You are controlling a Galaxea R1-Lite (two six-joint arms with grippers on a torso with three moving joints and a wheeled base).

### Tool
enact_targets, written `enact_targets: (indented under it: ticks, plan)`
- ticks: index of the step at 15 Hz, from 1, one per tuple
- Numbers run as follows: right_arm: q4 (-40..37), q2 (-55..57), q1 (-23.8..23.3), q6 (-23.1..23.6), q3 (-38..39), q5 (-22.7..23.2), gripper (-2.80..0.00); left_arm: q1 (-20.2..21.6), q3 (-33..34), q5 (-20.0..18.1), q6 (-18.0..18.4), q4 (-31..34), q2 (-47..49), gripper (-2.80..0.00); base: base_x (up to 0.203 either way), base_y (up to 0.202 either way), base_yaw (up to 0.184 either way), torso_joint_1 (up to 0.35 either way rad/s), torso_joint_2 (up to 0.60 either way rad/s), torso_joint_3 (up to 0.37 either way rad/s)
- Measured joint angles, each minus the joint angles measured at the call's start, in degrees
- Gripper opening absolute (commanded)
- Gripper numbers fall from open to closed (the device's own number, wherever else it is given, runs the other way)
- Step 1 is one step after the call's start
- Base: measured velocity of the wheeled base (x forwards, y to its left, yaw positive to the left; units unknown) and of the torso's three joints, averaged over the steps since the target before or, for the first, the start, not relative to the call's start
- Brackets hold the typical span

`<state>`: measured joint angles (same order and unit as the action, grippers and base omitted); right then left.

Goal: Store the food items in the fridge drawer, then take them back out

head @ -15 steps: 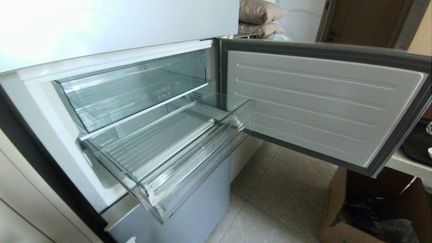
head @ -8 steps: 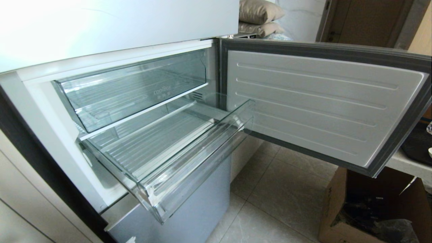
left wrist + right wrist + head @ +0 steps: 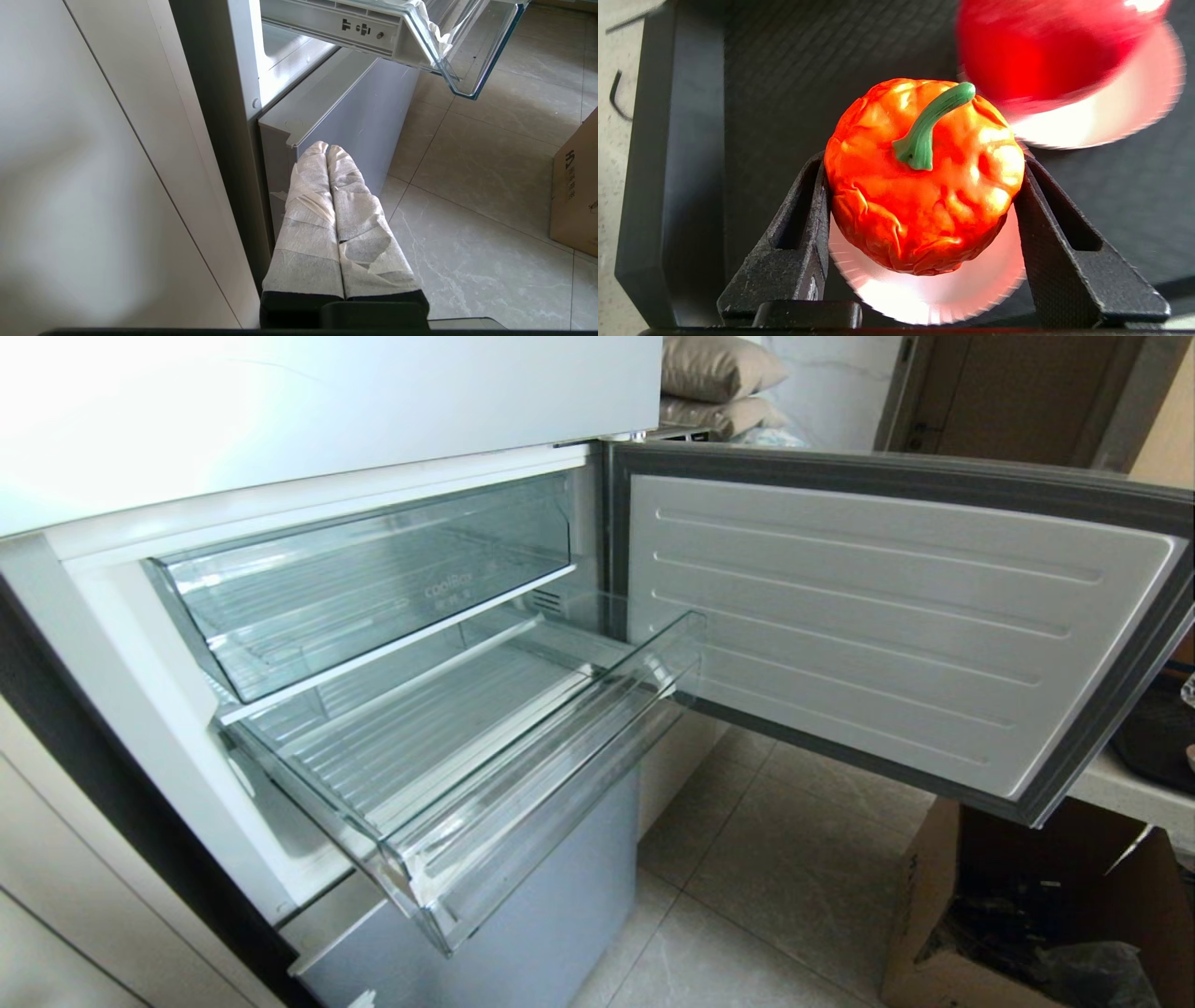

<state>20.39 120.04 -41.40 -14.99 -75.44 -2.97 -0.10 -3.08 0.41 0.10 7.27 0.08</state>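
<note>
Nothing had changed in the head view across the last second: the fridge drawer stood pulled out as before, with nothing inside it, below the clear "coolBox" drawer, and the fridge door stayed swung wide to the right. Neither arm showed in that view. Off to the side, the right gripper had its black fingers pressed against both sides of an orange-red, wrinkled, pumpkin-like food item with a green stem, over a white paper plate on a black tray. A second red food item, blurred, sat on another white plate just beside it. The left gripper hung low beside the fridge's grey lower drawer front, its tape-wrapped fingers pressed together and holding nothing. A cardboard box stood on the tiled floor under the open door.
</note>
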Motion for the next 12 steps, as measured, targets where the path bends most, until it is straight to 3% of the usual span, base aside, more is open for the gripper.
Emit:
enact_targets:
  ticks: [5,6,12]
  plan:
    - [0.02,0.6,1.46,-0.02,-0.3,-0.14,-2.8,0.0,0.02,0.0,0.0,0.0,0.0,-2.8,0.0,0.0,0.0,0.0,0.0,0.0]
    - [0.02,0.5,1.52,0.03,-0.24,-0.16,0.0,0.0,0.02,0.0,0.0,0.0,-0.01,-2.8,0.0,0.0,0.0,0.0,0.0,0.0]
    - [-0.04,-0.22,1.57,0.06,0.33,-0.22,0.0,0.0,0.02,0.0,0.0,0.0,0.0,-2.8,0.0,0.0,0.0,0.0,0.0,0.0]
